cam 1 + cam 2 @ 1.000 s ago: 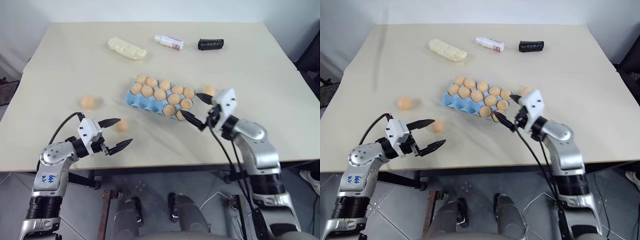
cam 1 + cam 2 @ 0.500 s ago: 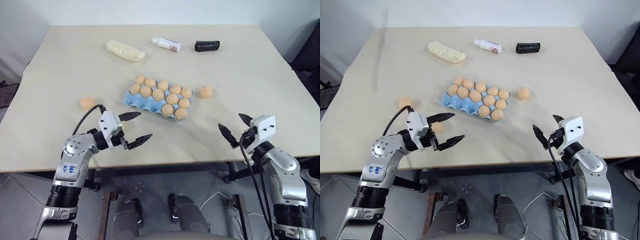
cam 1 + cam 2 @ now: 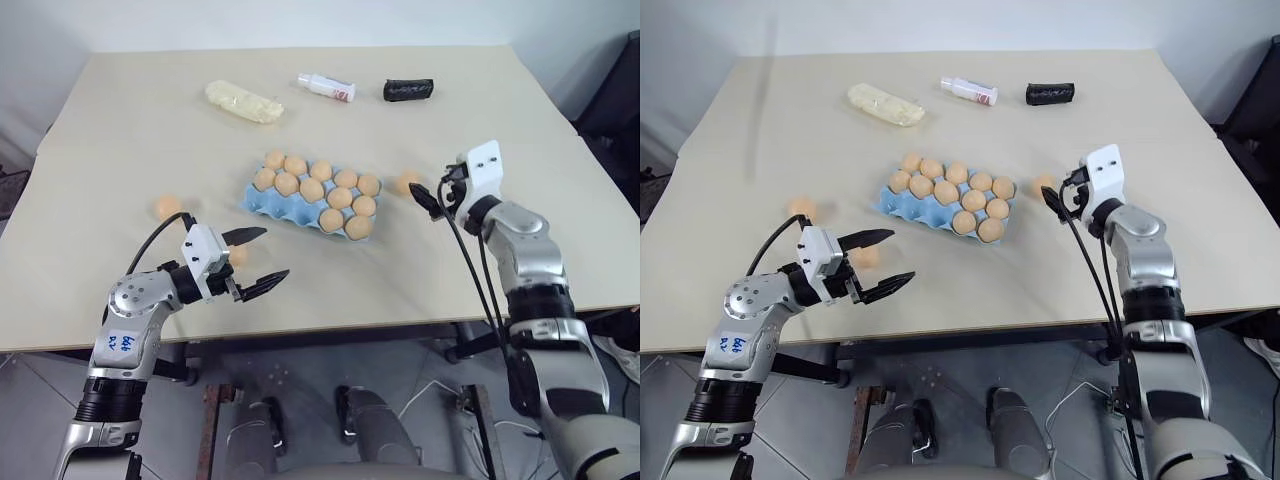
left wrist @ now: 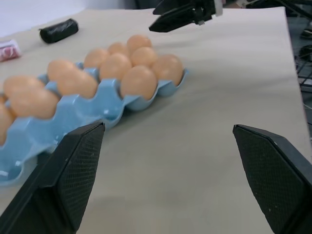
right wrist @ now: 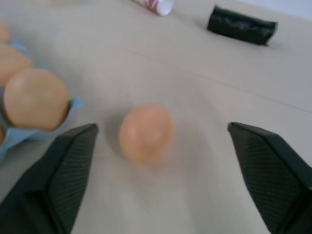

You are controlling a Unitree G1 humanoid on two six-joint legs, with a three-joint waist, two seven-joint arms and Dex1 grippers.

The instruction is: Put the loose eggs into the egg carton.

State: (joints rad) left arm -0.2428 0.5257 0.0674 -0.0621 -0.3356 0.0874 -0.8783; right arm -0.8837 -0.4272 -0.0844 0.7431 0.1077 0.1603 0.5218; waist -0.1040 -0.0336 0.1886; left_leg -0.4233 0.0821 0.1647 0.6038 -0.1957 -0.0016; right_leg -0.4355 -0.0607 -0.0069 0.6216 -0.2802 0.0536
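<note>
The light blue egg carton [image 3: 258, 206] lies mid-table with eggs in most of its cups. One loose egg [image 3: 405, 182] rests just right of it, and my right gripper [image 3: 430, 186] stands open right beside that egg. In the right wrist view the egg [image 5: 146, 132] lies a little ahead, between the spread fingers [image 5: 63, 180]. A second loose egg [image 3: 168, 207] sits left of the carton. A third [image 3: 866, 256] lies on the table by my left gripper [image 3: 276, 252], which hovers open and empty near the front edge, pointing at the carton [image 4: 105, 109].
A lumpy pale yellow bag [image 3: 243, 100], a white bottle [image 3: 326, 86] and a black roll [image 3: 408, 89] lie along the far side of the table. The table's front edge runs just below my left gripper.
My right gripper drew back from the carton toward the table's front edge, then swung forward to the egg right of the carton. The left gripper has moved a little to the right. Both stay open.
</note>
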